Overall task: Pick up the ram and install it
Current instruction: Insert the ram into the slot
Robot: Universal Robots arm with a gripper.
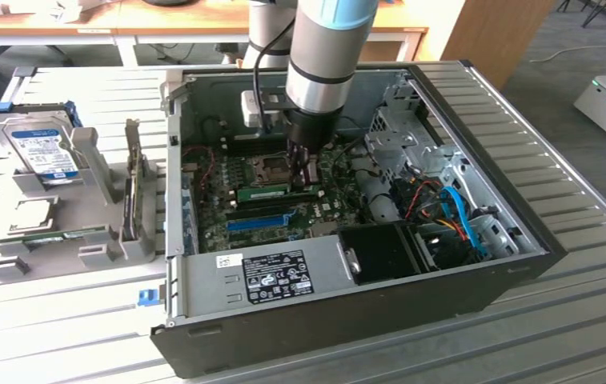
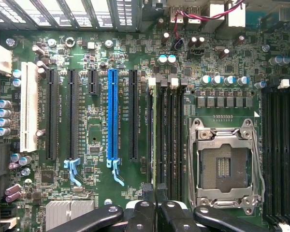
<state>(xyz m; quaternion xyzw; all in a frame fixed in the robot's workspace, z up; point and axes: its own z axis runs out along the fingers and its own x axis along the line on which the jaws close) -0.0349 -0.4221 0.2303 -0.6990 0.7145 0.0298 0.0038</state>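
Note:
The ram [image 1: 270, 193] is a thin green stick lying along the memory slots on the motherboard [image 1: 228, 232] inside the open computer case. My gripper [image 1: 305, 178] reaches down into the case and stands over the ram's end towards the exterior view's right. In the wrist view the ram [image 2: 154, 135] shows edge-on as a narrow green line between black slots. My gripper [image 2: 154, 193] has its two black fingertips [image 2: 146, 191] pressed close on either side of that line, shut on the ram. Whether the stick is fully seated in its slot cannot be told.
A bright blue expansion slot [image 2: 112, 113] and the metal CPU socket [image 2: 225, 166] flank the memory slots. A black fan shroud [image 1: 388, 248] and cables crowd the case towards the exterior view's right. A grey fixture [image 1: 78, 200] holding a hard drive [image 1: 41, 152] stands outside the case.

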